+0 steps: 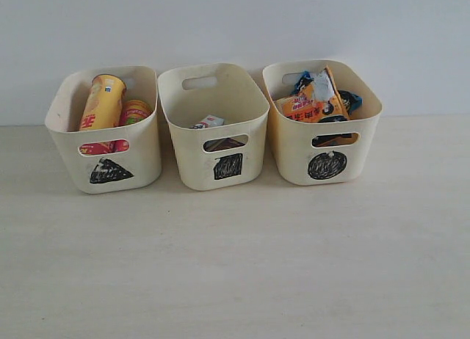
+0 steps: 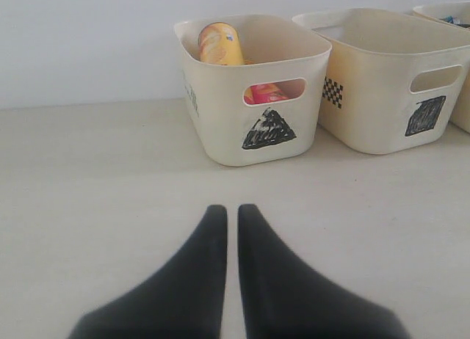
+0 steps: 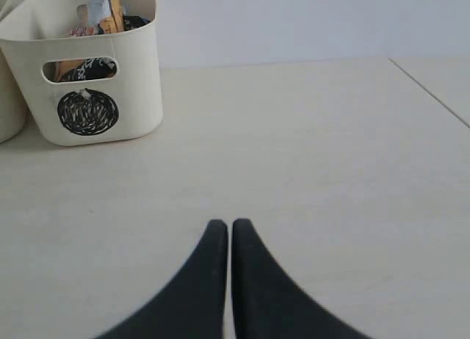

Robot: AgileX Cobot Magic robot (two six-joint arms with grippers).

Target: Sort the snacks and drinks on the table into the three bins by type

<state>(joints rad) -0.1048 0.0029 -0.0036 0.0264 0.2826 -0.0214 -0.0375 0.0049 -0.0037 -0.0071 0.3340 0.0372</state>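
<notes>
Three cream bins stand in a row at the back of the table (image 1: 235,265). The triangle bin (image 1: 110,170) on the left holds a yellow-red chip tube (image 1: 103,102) and a pink one (image 1: 134,111). In the middle, the square bin (image 1: 228,166) holds small cartons (image 1: 209,122). An orange-white bag (image 1: 316,100) and a blue bag (image 1: 349,100) fill the circle bin (image 1: 327,165) on the right. Neither gripper shows in the exterior view. My left gripper (image 2: 231,210) is shut and empty above the table, facing the triangle bin (image 2: 268,130). My right gripper (image 3: 229,225) is shut and empty, right of the circle bin (image 3: 88,111).
A pale wall rises right behind the bins. The square bin (image 2: 426,115) shows a small checkered sticker (image 2: 333,92) on its side. A seam line (image 3: 429,93) crosses the table surface at the far right of the right wrist view.
</notes>
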